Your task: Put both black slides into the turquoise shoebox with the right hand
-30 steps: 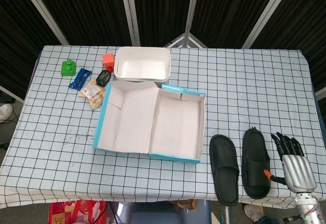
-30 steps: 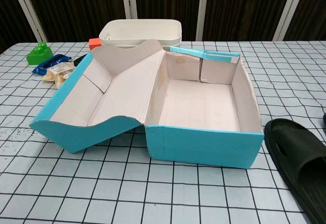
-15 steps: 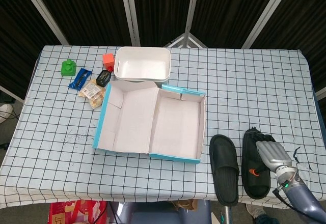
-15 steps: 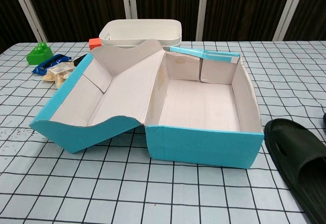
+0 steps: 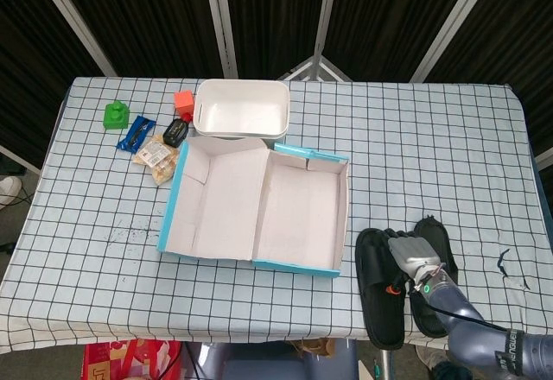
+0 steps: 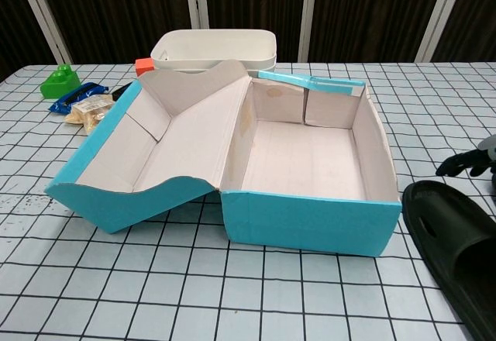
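**Right hand over the slides, box waiting open**

The right hand (image 5: 413, 257) sits above the two black slides (image 5: 380, 298), between them; whether it grips either, I cannot tell. Both lie side by side just right of the turquoise shoebox (image 5: 259, 207), open, probably for an easy drop. Some lettering on the right arm's black band

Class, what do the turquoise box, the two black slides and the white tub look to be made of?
Box: likely cardboard, matte, creased folded flaps. Slides: probably rubber or foam, dull black, moulded in one piece. Tub: seemingly plastic, smooth, rounded corners.
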Motion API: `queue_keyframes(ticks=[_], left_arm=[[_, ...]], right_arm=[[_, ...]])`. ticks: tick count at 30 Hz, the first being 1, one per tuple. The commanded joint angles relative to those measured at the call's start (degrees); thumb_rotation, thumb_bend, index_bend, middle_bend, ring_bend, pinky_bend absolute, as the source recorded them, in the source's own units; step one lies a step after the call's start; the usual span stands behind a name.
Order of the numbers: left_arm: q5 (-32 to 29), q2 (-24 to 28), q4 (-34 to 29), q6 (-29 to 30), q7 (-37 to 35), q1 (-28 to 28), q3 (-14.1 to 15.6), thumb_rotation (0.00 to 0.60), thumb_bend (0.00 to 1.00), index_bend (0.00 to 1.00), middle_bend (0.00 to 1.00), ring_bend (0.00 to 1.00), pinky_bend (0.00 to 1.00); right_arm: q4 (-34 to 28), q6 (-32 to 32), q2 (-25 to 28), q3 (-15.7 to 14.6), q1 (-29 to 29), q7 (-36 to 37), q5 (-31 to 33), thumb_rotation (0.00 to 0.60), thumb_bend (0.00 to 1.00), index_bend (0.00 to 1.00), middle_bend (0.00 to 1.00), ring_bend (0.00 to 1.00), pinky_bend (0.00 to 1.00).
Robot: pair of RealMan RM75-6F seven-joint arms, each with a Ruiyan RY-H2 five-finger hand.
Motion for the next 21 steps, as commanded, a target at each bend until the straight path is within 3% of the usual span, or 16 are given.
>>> queue_keyframes(ticks=[1,10,21], left_arm=[[-0.2,0.0,0.0,-0.2,0.1,0.0,0.0,0.6,0.36,0.02,0.0,0.0,0.0],[-0.1,-0.1,-0.3,-0.2,0.8,-0.1,0.1,0.6,0.36,0.02,0.0,0.0,0.0],[-0.8,-0.1,-0.2,-0.1,0.8,0.0,-0.3,0.6,0.36,0.02,0.0,0.0,0.0]], right_arm=[[0.9,2.4,-2.0,-1.5,-0.2,-0.7,-1.8,0.6,0.17,0.0,0.0,0.0,0.0],[2.5,4.5,-3.6,-2.1,-0.8,0.7,-4.4,0.6,0.17,0.0,0.0,0.0,0.0],[4.1,3.0,-4.2,-2.9,1.5,-0.3,-1.7,0.6,0.17,0.0,0.0,0.0,0.0]])
